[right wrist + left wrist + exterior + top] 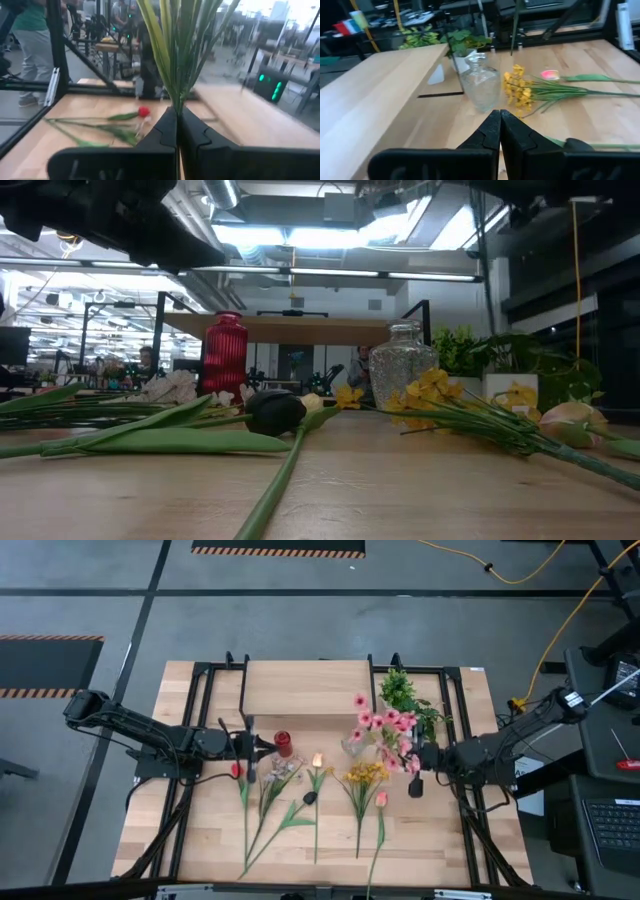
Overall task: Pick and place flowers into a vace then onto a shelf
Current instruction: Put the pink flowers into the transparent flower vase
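Note:
My right gripper (420, 757) is shut on a bunch of pink flowers (385, 728), raised beside the clear glass vase (403, 364), which stands on its base in front of the shelf (305, 688). My left gripper (262, 745) hovers shut and empty, raised just left of the red ribbed vase (283, 745). More flowers lie flat on the table: a red tulip (237, 770), white blooms (280, 772), a peach tulip (317, 760), a yellow bunch (365, 775) and a pink tulip (381, 799). My right gripper pinches several thin green stems (175, 102) of the pink bunch between its two fingers (162, 131). It comes level from the table's right side, with the fingers across the stems. The bunch is lifted clear; in the high view its blooms (392, 723) reach toward the clear vase.
A bushy green plant in a white pot (405, 692) stands right of the shelf, close behind my right gripper. A dark bloom (274, 411) lies mid-table. Black frame rails (200, 700) run along both table sides. The near strip of tabletop (430, 840) has flower stems on it. People show beyond the table (30, 35).

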`<action>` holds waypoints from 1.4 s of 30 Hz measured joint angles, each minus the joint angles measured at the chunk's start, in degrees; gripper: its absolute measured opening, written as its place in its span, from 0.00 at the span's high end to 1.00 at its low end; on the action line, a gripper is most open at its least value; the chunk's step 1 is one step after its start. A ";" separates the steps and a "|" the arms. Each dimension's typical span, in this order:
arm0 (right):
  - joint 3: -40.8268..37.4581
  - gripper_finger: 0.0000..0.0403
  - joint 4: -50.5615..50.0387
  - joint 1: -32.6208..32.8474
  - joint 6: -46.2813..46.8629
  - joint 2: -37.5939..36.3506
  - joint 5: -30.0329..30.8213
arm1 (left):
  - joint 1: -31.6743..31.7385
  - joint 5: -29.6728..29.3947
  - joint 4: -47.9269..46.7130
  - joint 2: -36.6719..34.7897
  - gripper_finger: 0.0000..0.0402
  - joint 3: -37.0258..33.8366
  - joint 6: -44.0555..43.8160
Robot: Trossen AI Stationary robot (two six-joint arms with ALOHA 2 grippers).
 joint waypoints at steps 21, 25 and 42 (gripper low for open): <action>0.06 1.00 20.97 -13.82 -2.93 6.91 -12.06 | 0.00 -4.27 0.72 -0.02 0.99 0.00 4.94; 0.06 1.00 21.19 -16.01 -1.95 6.91 -14.58 | 0.00 -4.27 0.72 -0.02 0.99 0.00 4.94; 0.10 1.00 25.40 -22.75 0.25 15.68 -18.43 | -0.02 -4.38 0.70 -0.02 0.99 0.00 4.94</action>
